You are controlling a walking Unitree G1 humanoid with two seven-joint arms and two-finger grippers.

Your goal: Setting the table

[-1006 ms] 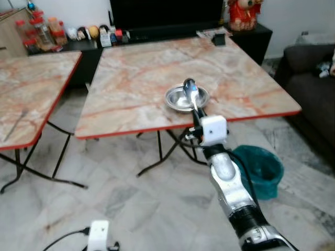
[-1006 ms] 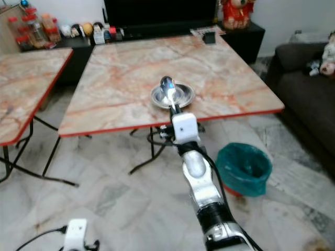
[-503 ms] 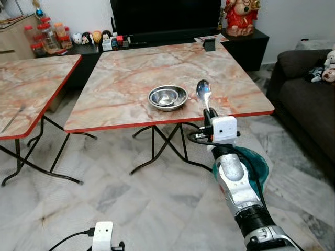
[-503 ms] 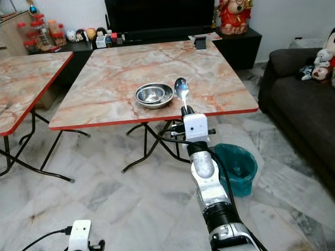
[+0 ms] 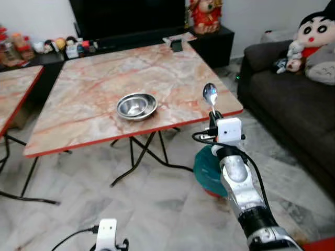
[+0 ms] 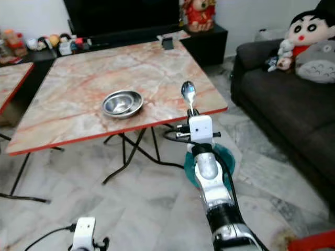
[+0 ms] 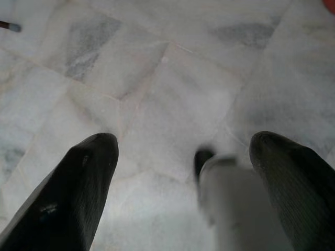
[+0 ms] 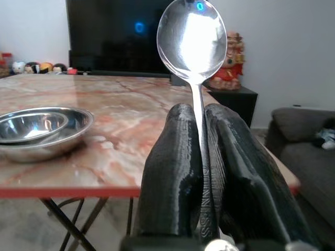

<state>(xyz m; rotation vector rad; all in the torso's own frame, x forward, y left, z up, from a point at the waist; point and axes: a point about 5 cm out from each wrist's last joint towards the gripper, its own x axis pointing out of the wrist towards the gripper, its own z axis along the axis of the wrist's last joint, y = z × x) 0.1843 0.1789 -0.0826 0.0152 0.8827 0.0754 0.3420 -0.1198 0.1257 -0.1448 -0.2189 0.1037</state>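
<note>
Near the table edge, the right gripper fingers are pinching a spoon upright, probably needing lowering beside the bowl next.

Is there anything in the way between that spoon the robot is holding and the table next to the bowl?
Nothing visible. The right gripper holds the spoon upright near the table edge; bare tabletop lies between it and the bowl.

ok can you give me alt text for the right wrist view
The right gripper holds a metal spoon upright by its handle, bowl end up, jaws shut on it. Behind it is a marble-patterned table with a red edge and a steel bowl on it, a dark screen at the back.
</note>
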